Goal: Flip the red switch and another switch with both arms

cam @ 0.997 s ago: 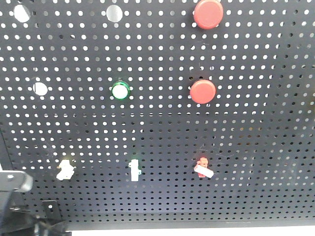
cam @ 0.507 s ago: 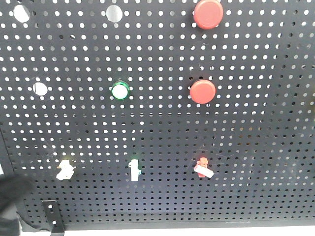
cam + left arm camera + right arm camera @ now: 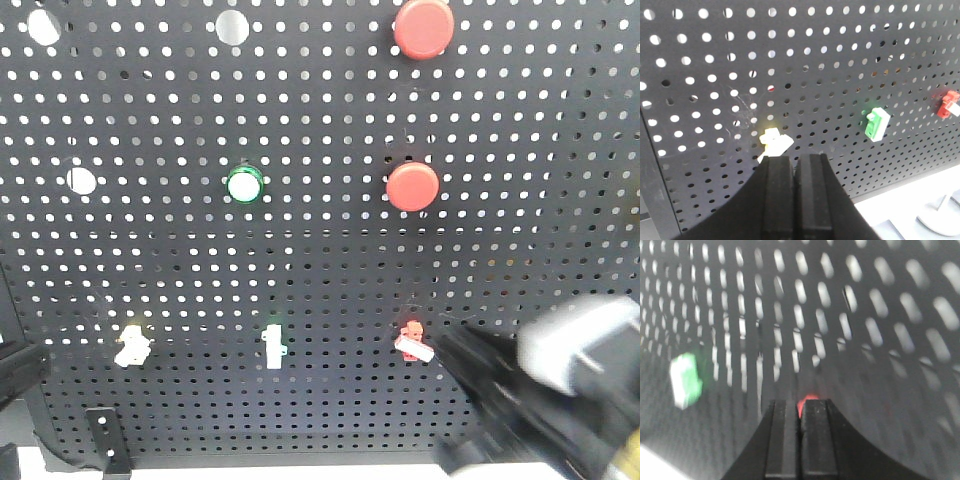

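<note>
1. The red switch sits low on the right of the black perforated panel, with its white lever angled down to the right. Your right claw is clenched on nothing, fingers pressed together, and the red base shows just past its tips. That wrist view is smeared, so I judge the arm is travelling fast. If you arrive at that speed, you may ram the lever or skid off it instead of flipping it.
2. The pale yellow switch sits low on the left of the panel. Your left claw is likewise clenched and empty, with its tips just below the lever and apart from it. If you push straight in from here, you likely strike the panel under the switch. The lever needs a stroke along its throw.
3. With both claws closed, each contact is a narrow edge. A small sideways error lets the tips slide past a stubby lever and leaves the switch unflipped.
4. The white toggle with the green glow stands between your two targets. A wide sweep from either arm could knock it.
5. A round red push button sits above the red switch. An overshoot upward after the flick could press it.
6. In the front view your right arm is a blur beside the red switch, so you cannot confirm contact there.
</note>
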